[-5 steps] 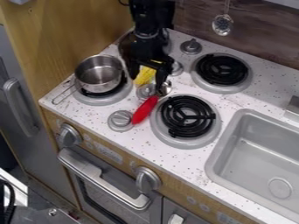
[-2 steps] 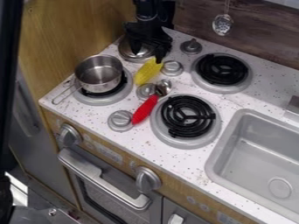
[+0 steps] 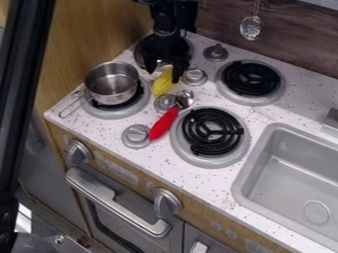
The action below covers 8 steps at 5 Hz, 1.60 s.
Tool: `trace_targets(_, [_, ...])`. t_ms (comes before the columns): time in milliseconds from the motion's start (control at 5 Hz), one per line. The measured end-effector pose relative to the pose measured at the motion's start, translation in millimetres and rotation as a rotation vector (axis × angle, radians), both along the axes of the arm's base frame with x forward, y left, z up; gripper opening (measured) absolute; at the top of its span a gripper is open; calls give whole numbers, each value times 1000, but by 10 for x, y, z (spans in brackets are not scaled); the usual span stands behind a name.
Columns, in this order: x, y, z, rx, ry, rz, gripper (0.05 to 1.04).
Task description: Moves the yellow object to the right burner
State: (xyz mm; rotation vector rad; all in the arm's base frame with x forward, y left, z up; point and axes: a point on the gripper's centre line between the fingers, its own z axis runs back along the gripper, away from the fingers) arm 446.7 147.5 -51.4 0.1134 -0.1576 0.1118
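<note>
Hand (image 3: 163, 73): open, fingers apart at the upper end of the yellow object (image 3: 161, 84). Yellow object: on the table (image 3: 208, 185), six o'clock from the hand, long axis one to seven. Front burner (image 3: 211, 130): five o'clock. Rear burner (image 3: 251, 79): three.

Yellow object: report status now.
Gripper open over far end of yellow object. Object on stovetop, not on nearer right burner; red-handled spoon lies between.

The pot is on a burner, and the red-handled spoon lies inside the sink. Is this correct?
The spoon is not in the sink: the camera view shows it lying on the stovetop. The pot is on a burner.
</note>
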Motion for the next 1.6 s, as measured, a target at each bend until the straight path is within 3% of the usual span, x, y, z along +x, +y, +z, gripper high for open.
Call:
trace_targets(200, [-18,7,-98,-8,31,9,969])
trace_targets(400, [-28,11,-130,-5,50,14,702])
trace_targets(600, [-17,-9,-126,-5,48,12,609])
trace_targets(800, [-16,-123,-58,-6,16,-11,609])
trace_targets(1000, [-9,-481,293,5,-58,-84,609])
trace_targets(1400, [-463,-1102,268,-6,-23,-163,609])
trace_targets(1600, [-671,-1291,103,-6,27,-183,608])
